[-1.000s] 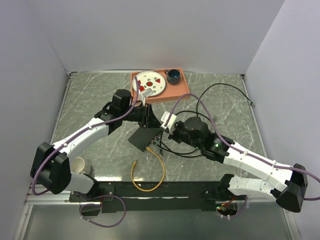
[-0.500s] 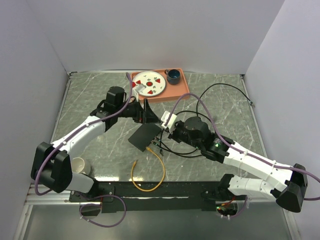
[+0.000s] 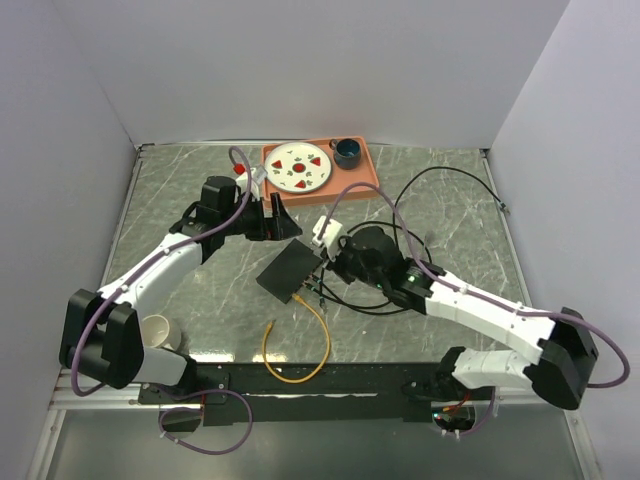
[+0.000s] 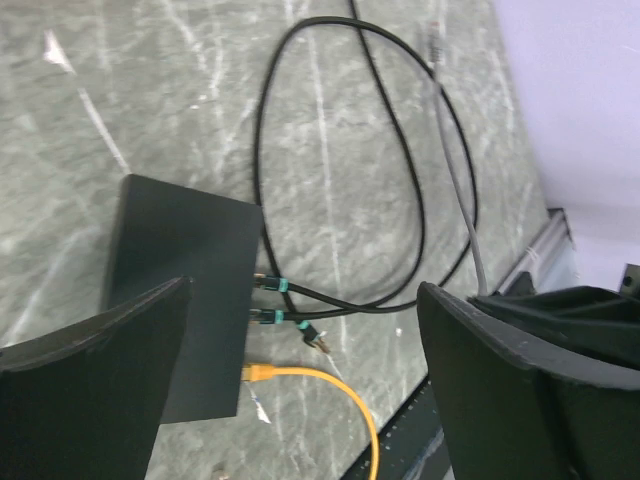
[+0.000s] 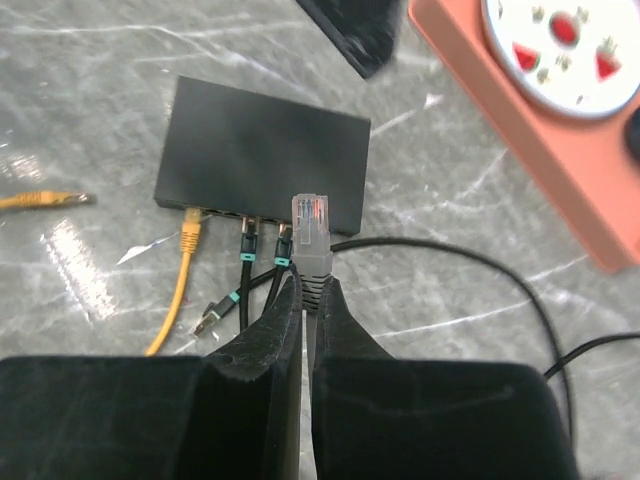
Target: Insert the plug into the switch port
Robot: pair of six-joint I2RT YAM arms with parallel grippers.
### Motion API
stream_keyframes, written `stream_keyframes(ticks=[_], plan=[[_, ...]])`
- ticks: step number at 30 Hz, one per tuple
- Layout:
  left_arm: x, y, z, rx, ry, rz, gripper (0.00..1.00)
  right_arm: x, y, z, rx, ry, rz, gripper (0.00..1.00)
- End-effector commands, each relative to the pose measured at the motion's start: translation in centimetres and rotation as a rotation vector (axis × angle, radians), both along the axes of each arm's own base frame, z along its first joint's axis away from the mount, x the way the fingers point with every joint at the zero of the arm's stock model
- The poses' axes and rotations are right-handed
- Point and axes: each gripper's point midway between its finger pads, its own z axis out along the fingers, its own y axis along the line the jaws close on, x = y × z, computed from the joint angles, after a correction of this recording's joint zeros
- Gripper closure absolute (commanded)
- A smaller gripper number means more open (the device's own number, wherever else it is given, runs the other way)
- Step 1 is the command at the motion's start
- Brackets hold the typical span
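Honestly, the right gripper [image 5: 305, 290] was clamped tight on the grey plug [image 5: 311, 225], holding it well above the port row [image 5: 225, 213] on the near edge of the black switch [image 5: 262, 150], which sat mid-table. I'd have squared the clear tip to what looked like a free switch port right of the two black cables [image 5: 245, 270], then pushed straight in without twisting. Left gripper [image 4: 305, 290] hung wide open near the switch, so bracing the box with it looked smart.
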Motion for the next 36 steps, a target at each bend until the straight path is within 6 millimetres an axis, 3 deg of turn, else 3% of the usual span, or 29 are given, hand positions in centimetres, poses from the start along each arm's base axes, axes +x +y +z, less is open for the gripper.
stream_keyframes(ticks=[1, 9, 12, 21, 29, 36], plan=[[0.8, 1.0, -1.3, 0.066, -0.013, 0.038, 0.03, 2.5, 1.2, 1.0, 0.118, 0.086, -0.073, 1.00], [1.1, 1.2, -2.6, 0.082, 0.000, 0.041, 0.03, 5.0, 0.8, -2.7, 0.286, 0.392, -0.145, 1.00], [1.3, 1.3, -3.1, 0.091, 0.005, 0.045, 0.03, 5.4, 0.7, -4.4, 0.267, 0.457, -0.175, 1.00], [2.1, 1.8, -6.1, 0.134, 0.043, 0.072, 0.03, 4.5, 1.5, -8.2, 0.241, 0.523, -0.111, 1.00], [3.3, 1.6, -7.7, 0.127, 0.032, 0.077, 0.03, 5.0, 0.8, -11.9, 0.166, 0.583, -0.195, 1.00], [4.4, 2.0, -9.9, 0.175, 0.049, 0.100, 0.03, 5.6, 0.2, -13.5, 0.107, 0.587, -0.259, 1.00]])
